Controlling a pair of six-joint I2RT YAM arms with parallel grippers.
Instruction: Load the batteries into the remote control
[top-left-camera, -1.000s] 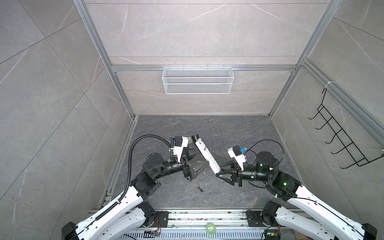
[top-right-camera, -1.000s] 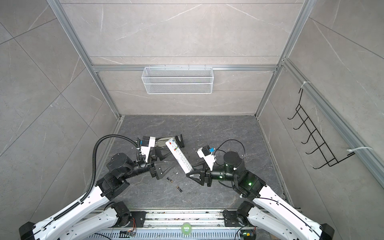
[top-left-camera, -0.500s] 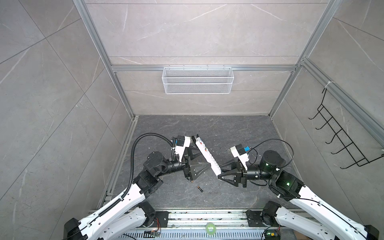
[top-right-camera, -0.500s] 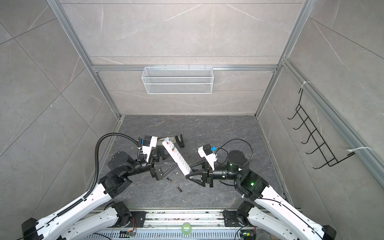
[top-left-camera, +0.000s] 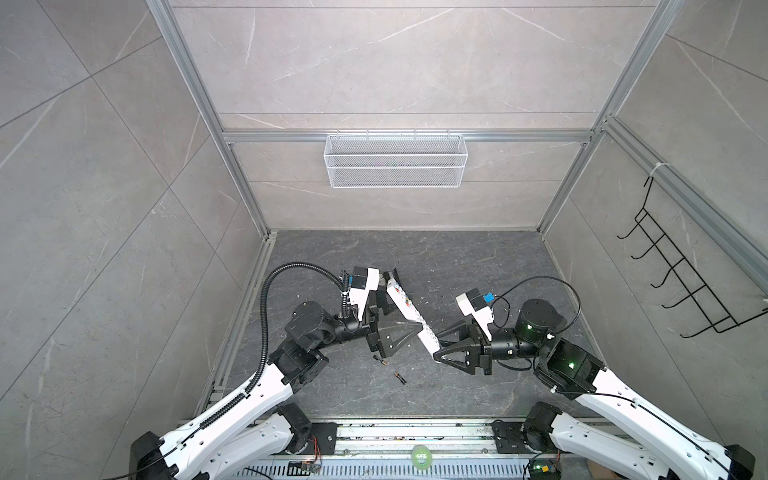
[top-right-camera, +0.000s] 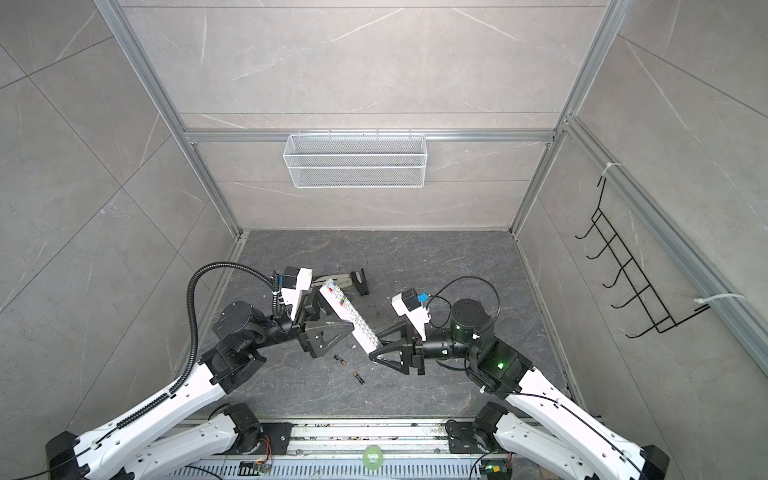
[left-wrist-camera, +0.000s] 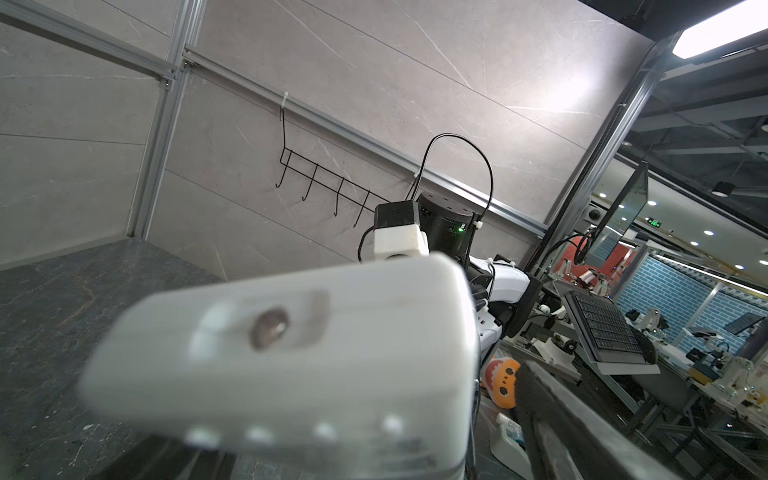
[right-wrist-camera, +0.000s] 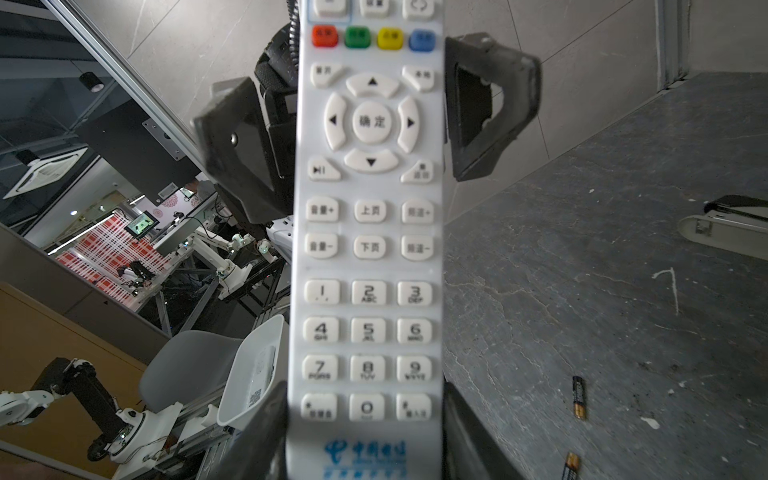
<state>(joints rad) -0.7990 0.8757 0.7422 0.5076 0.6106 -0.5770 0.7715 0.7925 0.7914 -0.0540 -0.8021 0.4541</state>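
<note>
- The right hand (top-left-camera: 434, 345) pinches the remote (top-left-camera: 409, 316) by its end with the blue logo. In the right wrist view its 2 dark fingers (right-wrist-camera: 469, 440) sit against both long edges of the remote (right-wrist-camera: 368, 249) beside the bottom row of keys.
- The remote is lifted off the bench (top-left-camera: 478, 266) and slants in both top views, with its coloured keys at the far, upper-left end and its button face turned up.
- The left hand (top-left-camera: 399, 313) is spread wide around the far half of the remote, 1 finger on each side. In the right wrist view its fingers (right-wrist-camera: 490, 112) flank the round arrow pad. I cannot tell whether either finger touches the white casing.
- In the left wrist view the remote (left-wrist-camera: 291, 353) fills the foreground as a blurred white end with a small dark lens in it.
- The 2 batteries (top-left-camera: 379, 360) (top-left-camera: 399, 378) lie loose on the bench, near each other but apart. They sit below the raised remote, towards the front edge, between the 2 arms, and neither hand touches them.
- In the right wrist view the batteries (right-wrist-camera: 579, 397) (right-wrist-camera: 570, 465) show black bodies with copper-coloured ends.
- A beige-and-black stapler (right-wrist-camera: 723, 226) lies on the bench behind the remote.
- A white wire basket (top-left-camera: 395, 164) hangs on the back wall, and a black hook rack (top-left-camera: 681, 286) hangs on the right wall.
</note>
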